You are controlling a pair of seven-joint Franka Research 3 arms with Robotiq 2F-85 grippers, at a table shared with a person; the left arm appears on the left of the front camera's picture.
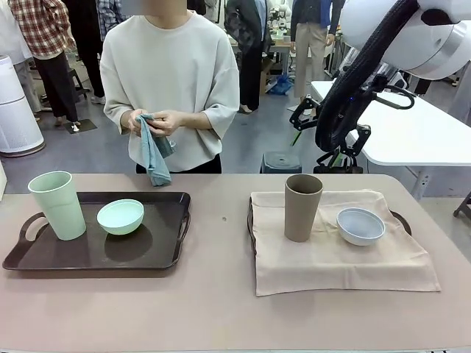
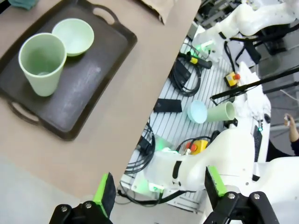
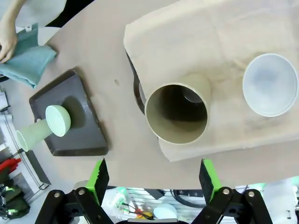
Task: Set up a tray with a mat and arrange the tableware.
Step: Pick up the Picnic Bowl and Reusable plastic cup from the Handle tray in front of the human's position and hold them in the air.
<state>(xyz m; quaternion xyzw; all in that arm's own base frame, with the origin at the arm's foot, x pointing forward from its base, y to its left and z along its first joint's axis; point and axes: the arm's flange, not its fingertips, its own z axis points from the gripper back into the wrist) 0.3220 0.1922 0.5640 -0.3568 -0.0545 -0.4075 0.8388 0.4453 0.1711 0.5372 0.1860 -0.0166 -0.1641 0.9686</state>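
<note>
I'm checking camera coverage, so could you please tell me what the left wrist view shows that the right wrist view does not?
Left wrist view: the open left gripper over black cables beside the table. Right wrist view: the open right gripper above the tan-brown cup and bluish-white bowl on the mat. Both: the dark tray holding the pale green cup and mint bowl.

No text, label, brand, number or sign can be read in any of the views.
</note>
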